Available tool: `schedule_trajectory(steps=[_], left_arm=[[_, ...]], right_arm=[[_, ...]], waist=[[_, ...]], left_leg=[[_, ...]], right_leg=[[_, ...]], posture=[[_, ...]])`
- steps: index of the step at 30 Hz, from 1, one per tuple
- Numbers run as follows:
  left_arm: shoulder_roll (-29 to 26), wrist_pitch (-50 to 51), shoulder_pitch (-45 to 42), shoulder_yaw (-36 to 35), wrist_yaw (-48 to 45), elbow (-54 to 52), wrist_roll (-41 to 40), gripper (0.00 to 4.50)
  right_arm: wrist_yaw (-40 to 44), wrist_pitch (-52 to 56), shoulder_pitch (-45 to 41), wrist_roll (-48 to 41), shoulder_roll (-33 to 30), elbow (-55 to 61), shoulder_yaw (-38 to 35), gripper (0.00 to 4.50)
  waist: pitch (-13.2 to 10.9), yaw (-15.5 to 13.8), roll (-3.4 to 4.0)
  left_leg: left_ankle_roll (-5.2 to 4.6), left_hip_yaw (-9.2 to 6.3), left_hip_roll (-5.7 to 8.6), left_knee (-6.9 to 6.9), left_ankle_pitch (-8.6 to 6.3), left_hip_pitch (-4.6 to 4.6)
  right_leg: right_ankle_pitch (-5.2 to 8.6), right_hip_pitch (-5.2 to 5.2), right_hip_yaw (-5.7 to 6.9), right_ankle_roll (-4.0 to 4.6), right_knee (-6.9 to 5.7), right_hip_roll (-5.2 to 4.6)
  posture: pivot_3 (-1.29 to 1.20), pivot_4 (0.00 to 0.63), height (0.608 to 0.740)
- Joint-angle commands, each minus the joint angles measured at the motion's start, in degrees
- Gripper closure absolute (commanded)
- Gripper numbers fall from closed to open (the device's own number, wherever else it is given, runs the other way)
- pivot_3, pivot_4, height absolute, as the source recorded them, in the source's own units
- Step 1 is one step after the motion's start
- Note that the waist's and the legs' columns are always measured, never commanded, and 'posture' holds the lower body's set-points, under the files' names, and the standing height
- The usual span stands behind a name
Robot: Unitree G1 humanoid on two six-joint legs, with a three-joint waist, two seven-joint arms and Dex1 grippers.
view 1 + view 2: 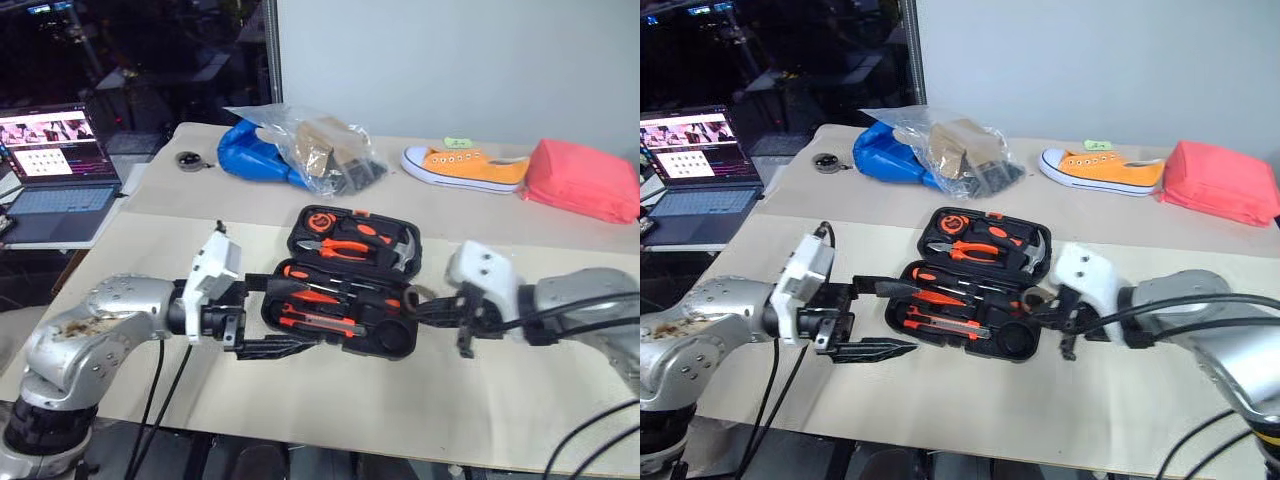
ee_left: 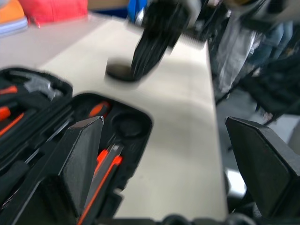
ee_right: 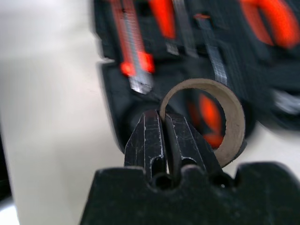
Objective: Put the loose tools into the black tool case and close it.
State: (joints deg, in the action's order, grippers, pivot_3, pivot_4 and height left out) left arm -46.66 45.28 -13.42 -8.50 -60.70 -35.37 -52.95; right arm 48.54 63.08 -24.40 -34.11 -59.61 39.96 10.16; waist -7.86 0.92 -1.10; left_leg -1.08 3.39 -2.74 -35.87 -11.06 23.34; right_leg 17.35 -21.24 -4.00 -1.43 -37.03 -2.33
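silver arms, white wrists, seemingly ridged black pincers [image 1: 878, 318]

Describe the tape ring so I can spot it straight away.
Start at the open black moulded-plastic tool case in the middle of the beige table. At its right near corner, the right gripper is shut on the small grey tape ring. It is the one hollow, round, pale thing; its neighbours are long orange-and-black tools.

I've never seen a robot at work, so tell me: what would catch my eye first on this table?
Probably the black tool case, lying open mid-table with orange-handled tools packed in its recesses. The right gripper is shut on a small grey tape ring just above the case's near right corner, while the left gripper stands open at its left edge. At the far edge lie an orange sneaker and a coral-red bag.
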Motion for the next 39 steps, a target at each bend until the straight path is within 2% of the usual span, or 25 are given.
schedule_trajectory(steps=[1, 7, 11, 16, 17, 19, 21, 22, 24, 29, 32, 34, 37, 39], left_arm=[[-2.2, -0.5, 4.0, -4.9, -0.3, -3.2, -2.4, 0.05], [-5.0, -5.5, 11.4, -7.5, -4.3, -2.5, 1.4, 0.05], [-4.2, -9.4, 16.0, -8.4, -6.2, -2.1, 3.1, 0.05], [-4.3, -12.6, 19.0, -9.1, -6.9, -0.9, 4.7, 0.05], [-4.2, -12.9, 18.6, -8.6, -6.6, -0.8, 5.0, 0.05], [-3.9, -13.0, 17.6, -7.4, -5.6, -0.5, 5.4, 0.05], [-3.6, -12.8, 16.8, -6.8, -4.5, -0.2, 5.6, 0.05], [-3.0, -12.0, 15.7, -6.5, -2.8, 0.2, 5.1, 0.05], [-1.6, -10.1, 13.3, -5.8, 0.8, 1.0, 4.0, 0.05], [5.7, -4.3, -0.4, 1.6, 17.3, 7.8, 10.9, 0.05], [8.4, 1.9, -9.3, 5.2, 25.7, 14.3, 15.4, 0.05], [9.9, 5.9, -15.6, 7.6, 29.0, 20.0, 17.9, 0.05], [13.1, 12.3, -26.4, 10.8, 30.9, 32.7, 20.3, 0.05], [15.0, 10.6, -32.2, 12.9, 29.7, 42.1, 23.5, 0.05]], right_arm=[[-0.4, -0.1, -3.0, 4.4, 0.3, -1.3, 6.6, 4.44], [1.5, -0.7, -4.1, 7.2, 0.1, -3.3, 12.4, 4.44], [2.4, -2.9, -5.1, 12.1, -0.4, -6.3, 17.0, 4.44], [7.9, -4.3, -4.9, 11.7, -2.1, -4.8, 18.6, 4.44], [8.5, -4.8, -4.9, 12.3, -2.3, -4.9, 19.2, 3.92], [7.6, -5.8, -4.9, 14.4, -1.8, -5.8, 19.7, 3.54], [5.7, -5.0, -5.1, 14.4, -0.2, -6.2, 17.9, 2.86], [5.5, -4.4, -5.0, 13.4, 0.1, -5.8, 16.0, 2.69], [5.2, -2.8, -4.4, 11.1, 1.2, -5.1, 11.9, 2.69], [2.4, 1.3, 0.7, 0.1, 7.6, -4.6, -10.7, 2.69], [-1.2, 4.6, 1.4, -2.8, 10.5, -4.9, -17.6, 2.69], [-4.8, 5.9, 0.4, -2.7, 12.5, -6.1, -19.7, 2.69], [-12.7, 10.4, -4.8, 0.9, 15.6, -12.0, -19.0, 2.69], [-17.3, 12.3, -8.5, 4.2, 17.2, -18.0, -16.5, 2.69]], waist=[[0.0, 0.0, 0.01], [0.0, -0.1, 0.01], [0.0, -0.1, 0.01], [0.0, -0.5, 0.02], [0.0, -0.6, 0.02], [0.0, -0.6, 0.02], [0.0, -0.6, 0.02], [0.0, -0.5, 0.0], [0.0, -0.4, 0.0], [0.0, -0.6, -0.01], [0.0, -0.7, -0.03], [0.0, -0.6, -0.04], [0.0, -0.2, -0.05], [0.0, 0.0, -0.05]], left_leg=[[0.0, 0.03, 0.0, 0.01, 0.0, 0.01], [0.0, 0.04, 0.05, 0.13, -0.01, 0.1], [0.0, 0.04, 0.02, 0.13, -0.01, 0.12], [0.0, 0.06, 0.03, 0.11, -0.01, 0.05], [0.0, 0.04, 0.03, 0.11, -0.01, 0.03], [0.0, 0.04, 0.02, 0.12, -0.01, 0.04], [0.01, 0.04, 0.02, 0.15, -0.02, 0.04], [0.0, 0.03, 0.02, 0.19, -0.02, 0.05], [0.0, 0.03, -0.02, 0.2, -0.02, 0.07], [0.0, -0.04, 0.0, 0.02, -0.02, 0.1], [-0.01, -0.07, 0.07, -0.03, -0.01, 0.06], [-0.01, -0.09, 0.15, -0.04, -0.01, 0.05], [-0.01, -0.09, 0.19, -0.02, -0.01, 0.1], [0.01, -0.09, 0.29, -0.04, 0.01, 0.12]], right_leg=[[0.0, -0.01, -0.02, 0.0, 0.0, -0.03], [0.06, -0.18, 0.03, 0.09, 0.0, -0.09], [0.07, -0.22, 0.05, 0.13, -0.03, -0.08], [0.06, -0.15, 0.07, 0.14, -0.03, -0.17], [0.07, -0.13, 0.09, 0.14, -0.01, -0.17], [0.07, -0.14, 0.1, 0.14, 0.0, -0.17], [0.09, -0.15, 0.09, 0.19, 0.0, -0.17], [0.11, -0.16, 0.1, 0.21, 0.0, -0.15], [0.11, -0.17, 0.1, 0.22, -0.01, -0.11], [0.06, -0.09, 0.1, 0.14, -0.09, -0.02], [-0.02, 0.02, 0.08, 0.0, -0.06, -0.01], [-0.04, 0.0, 0.07, -0.03, -0.08, 0.0], [-0.04, -0.07, 0.04, -0.02, -0.09, 0.08], [-0.05, -0.13, 0.04, -0.01, -0.13, 0.11]], posture=[[0.0, 0.15, 0.74], [0.0, 0.15, 0.74], [0.0, 0.15, 0.74], [0.0, 0.15, 0.74], [0.0, 0.15, 0.74], [0.0, 0.15, 0.74], [0.0, 0.15, 0.74], [0.0, 0.15, 0.74], [0.0, 0.15, 0.74], [0.0, 0.15, 0.74], [0.0, 0.15, 0.74], [0.0, 0.15, 0.74], [0.0, 0.15, 0.74], [0.0, 0.15, 0.74]])
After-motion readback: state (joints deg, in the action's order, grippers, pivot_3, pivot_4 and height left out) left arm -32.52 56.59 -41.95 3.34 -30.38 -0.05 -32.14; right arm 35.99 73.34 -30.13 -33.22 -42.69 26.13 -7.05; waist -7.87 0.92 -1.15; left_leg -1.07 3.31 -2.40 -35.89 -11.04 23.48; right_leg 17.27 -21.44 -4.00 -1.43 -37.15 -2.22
